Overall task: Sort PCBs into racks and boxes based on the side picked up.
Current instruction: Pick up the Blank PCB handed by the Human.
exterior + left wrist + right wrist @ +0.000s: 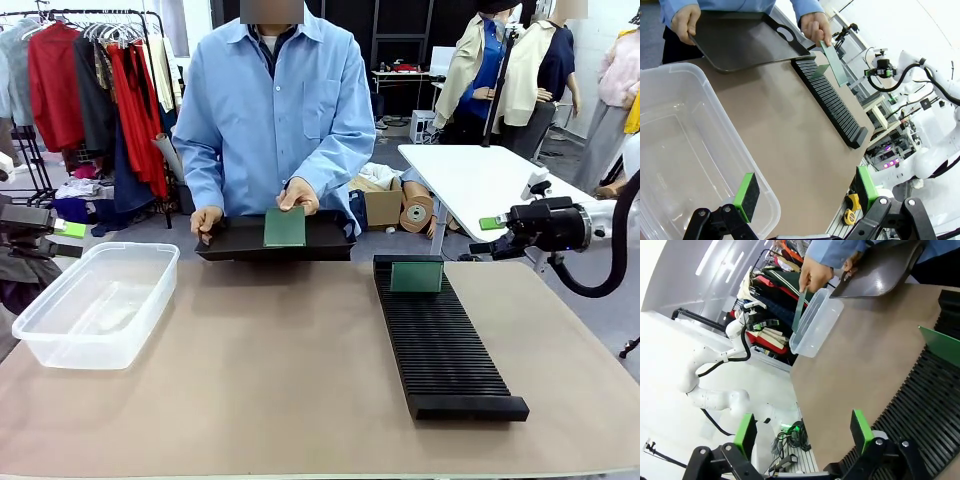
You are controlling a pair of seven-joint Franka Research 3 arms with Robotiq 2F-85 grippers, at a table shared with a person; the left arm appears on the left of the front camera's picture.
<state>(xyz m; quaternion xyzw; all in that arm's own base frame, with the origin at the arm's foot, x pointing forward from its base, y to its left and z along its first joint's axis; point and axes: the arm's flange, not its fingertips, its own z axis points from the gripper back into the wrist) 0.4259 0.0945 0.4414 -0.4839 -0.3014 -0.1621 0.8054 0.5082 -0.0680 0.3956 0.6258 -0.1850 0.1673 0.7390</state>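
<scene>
- Front view: the table [280, 390] is the biggest thing before me. The person stands at its far edge and my arms wait off either side.
- The clear box [70, 345] lies on my left, and I see nothing in it. A board let go from high up could, I judge, glance off the rolled rim and land on the table.
- The black rack [450, 350] runs along my right. One slotted PCB [416, 277] stands upright at its far end. The slots are narrow, so a tilted board might jam or knock that neighbour over.
- The black tray [230, 242] is held at the far edge by the person's one hand [205, 220].
- The offered PCB [285, 228] is held upright by the tray, pinched at its top by the person's other hand [298, 195]. Closing too near that edge could catch fingers. Misreading which face is up would send it to the wrong place.
- My left gripper [805, 187] hangs over the box's corner, jaws spread and empty. My right gripper [803, 432] hangs over the rack, also spread and empty.
</scene>
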